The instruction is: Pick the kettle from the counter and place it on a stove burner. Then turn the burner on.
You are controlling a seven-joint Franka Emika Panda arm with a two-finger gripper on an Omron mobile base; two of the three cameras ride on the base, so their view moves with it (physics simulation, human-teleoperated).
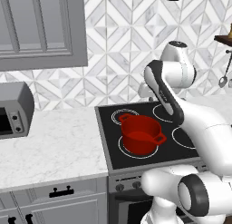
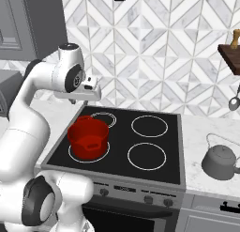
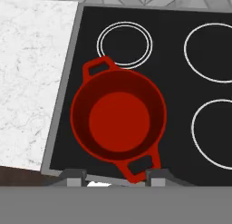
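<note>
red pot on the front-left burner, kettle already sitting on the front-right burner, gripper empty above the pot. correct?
One thing is off: the kettle is not on a burner. The right base view shows it on the counter to the right of the cooktop, and the front-right burner is bare. The red pot on the front-left ring and the empty gripper above it are right.

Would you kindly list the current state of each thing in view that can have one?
kettle: upright on the counter, right of the cooktop, not held.
red pot: empty, no lid, on the front left burner.
stove burner: front right ring bare, nothing on it.
gripper: above the red pot, holding nothing; jaws partly apart.
microwave: door closed.
</note>
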